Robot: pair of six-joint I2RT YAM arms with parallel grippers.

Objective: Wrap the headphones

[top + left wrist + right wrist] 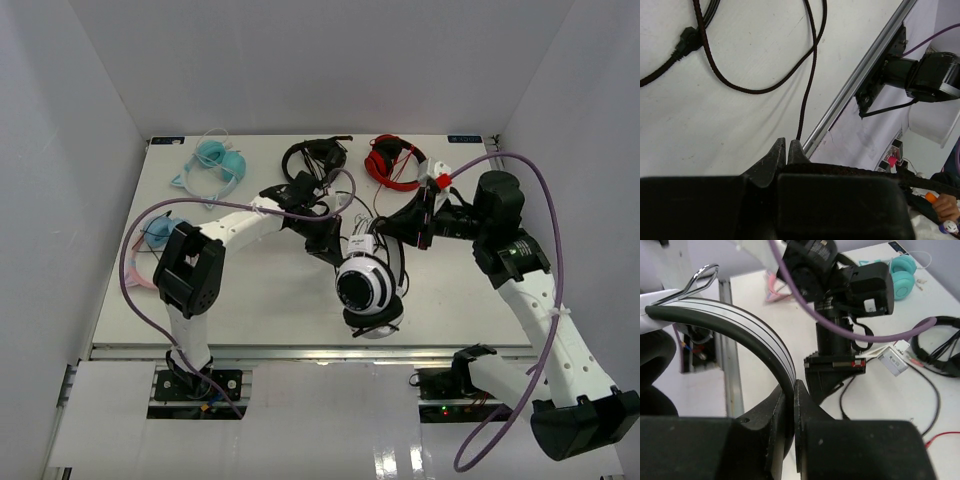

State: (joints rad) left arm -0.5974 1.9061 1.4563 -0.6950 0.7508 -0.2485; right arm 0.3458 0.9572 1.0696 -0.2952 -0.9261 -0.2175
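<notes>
Headphones (366,288) sit near front edge of table (250,300), between both arms; whether cups rest on surface or hang, cannot tell. Right gripper (792,390) pinched tight on headband (740,322). Hold is narrow, so sideways tug could slide band out and send cups toward edge. Left gripper (786,149) closed on cable (810,75) at very fingertips; thin cord may slip free under tension. Loose cable loops beyond could snag mid-wind. Farther back, black headphones (314,157) and red headphones (392,162): cords nearby, tangle risk.
</notes>
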